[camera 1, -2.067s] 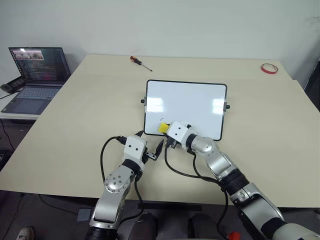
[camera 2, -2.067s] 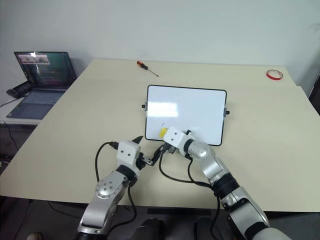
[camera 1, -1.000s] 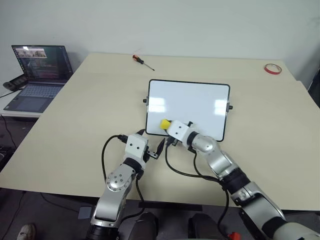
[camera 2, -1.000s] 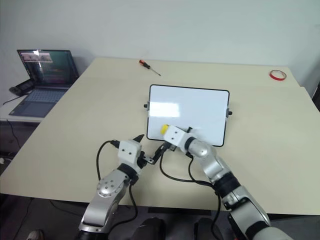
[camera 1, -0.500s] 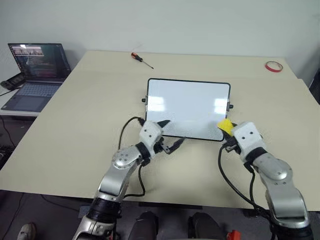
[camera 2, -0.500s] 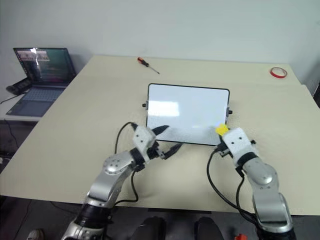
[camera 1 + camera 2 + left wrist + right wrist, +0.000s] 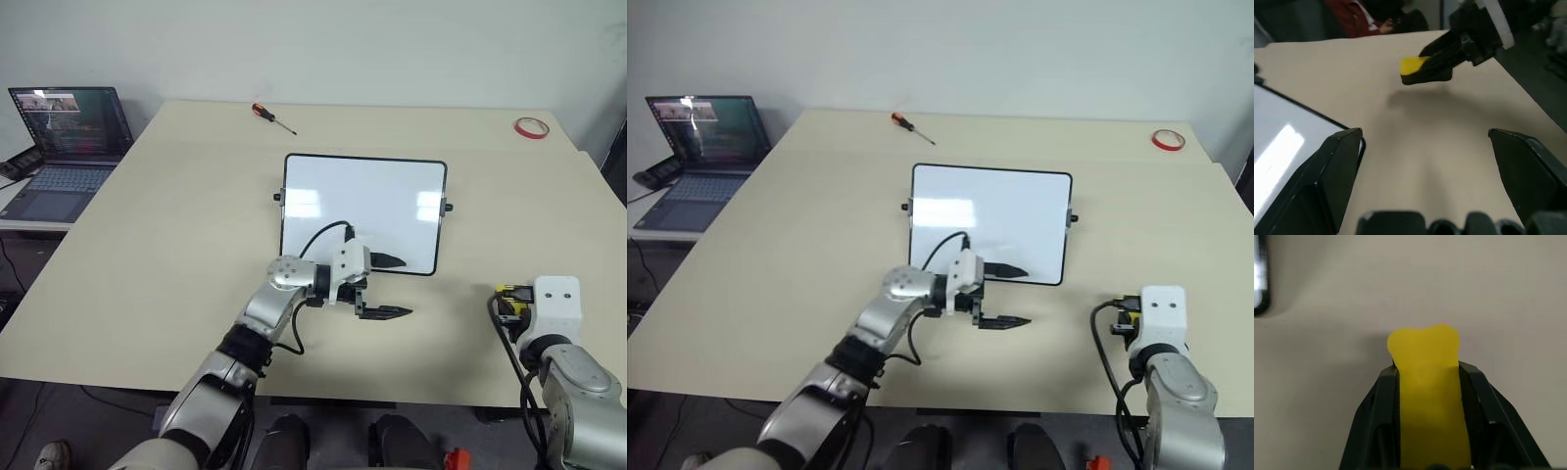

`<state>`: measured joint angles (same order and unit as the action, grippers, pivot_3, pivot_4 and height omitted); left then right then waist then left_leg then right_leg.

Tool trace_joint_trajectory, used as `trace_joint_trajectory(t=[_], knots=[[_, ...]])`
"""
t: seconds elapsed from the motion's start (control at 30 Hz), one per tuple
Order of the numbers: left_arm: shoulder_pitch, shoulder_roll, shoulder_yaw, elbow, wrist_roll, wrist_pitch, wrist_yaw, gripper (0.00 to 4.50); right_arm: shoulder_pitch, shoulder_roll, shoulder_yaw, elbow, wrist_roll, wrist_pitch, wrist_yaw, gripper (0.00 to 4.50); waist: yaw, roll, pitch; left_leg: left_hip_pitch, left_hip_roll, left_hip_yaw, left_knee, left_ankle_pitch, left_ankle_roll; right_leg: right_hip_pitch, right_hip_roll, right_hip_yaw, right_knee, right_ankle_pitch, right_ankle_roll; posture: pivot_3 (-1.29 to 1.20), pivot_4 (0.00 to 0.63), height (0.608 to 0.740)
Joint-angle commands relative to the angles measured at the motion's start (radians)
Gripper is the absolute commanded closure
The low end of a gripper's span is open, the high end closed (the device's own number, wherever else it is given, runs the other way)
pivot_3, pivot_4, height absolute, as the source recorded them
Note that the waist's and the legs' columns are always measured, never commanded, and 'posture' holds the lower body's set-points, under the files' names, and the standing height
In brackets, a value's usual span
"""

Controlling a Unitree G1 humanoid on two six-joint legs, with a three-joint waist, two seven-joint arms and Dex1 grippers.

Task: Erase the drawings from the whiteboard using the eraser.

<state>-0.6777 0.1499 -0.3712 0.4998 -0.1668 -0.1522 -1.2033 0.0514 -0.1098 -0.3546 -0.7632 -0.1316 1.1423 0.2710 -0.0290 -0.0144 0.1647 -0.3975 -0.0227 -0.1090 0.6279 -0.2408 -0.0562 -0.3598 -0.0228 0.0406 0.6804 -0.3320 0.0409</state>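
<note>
- The right gripper (image 7: 1427,382) is clamped on the eraser (image 7: 1427,382), holding it over bare table (image 7: 147,245), well right of the whiteboard (image 7: 362,211).
- The left gripper (image 7: 387,287) hangs at the board's near edge, fingers apart (perhaps to steady it).
- The board looks clean; I can read no writing or labels.

head pair looking down over table (image 7: 147,245), wrist views close
</note>
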Motion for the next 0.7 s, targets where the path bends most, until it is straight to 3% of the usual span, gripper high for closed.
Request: trace_joint_trajectory(t=[0.03, 0.7], knots=[[-0.04, -0.033, -0.015, 0.055, 0.025, -0.068, -0.029, 0.0, -0.028, -0.015, -0.039, 0.04, 0.032, -0.032, -0.022, 3.26, -0.002, 0.0, 0.0, 0.0, 0.0, 0.0, 0.0, 0.0, 0.0, 0.0, 0.0, 0.0, 0.0, 0.0, 0.0, 0.0, 0.15, 0.74], [-0.005, -0.022, 0.006, 0.02, 0.051, -0.063, -0.006, 0.0, -0.159, -0.125, 0.022, 0.24, 0.142, -0.116, -0.04, 3.26, -0.004, 0.0, 0.0, -0.001, 0.001, -0.001, 0.0, 0.0, 0.0, -0.002, 0.0, 0.001, 0.001, 0.0, 0.0, 0.0, 0.15, 0.74]])
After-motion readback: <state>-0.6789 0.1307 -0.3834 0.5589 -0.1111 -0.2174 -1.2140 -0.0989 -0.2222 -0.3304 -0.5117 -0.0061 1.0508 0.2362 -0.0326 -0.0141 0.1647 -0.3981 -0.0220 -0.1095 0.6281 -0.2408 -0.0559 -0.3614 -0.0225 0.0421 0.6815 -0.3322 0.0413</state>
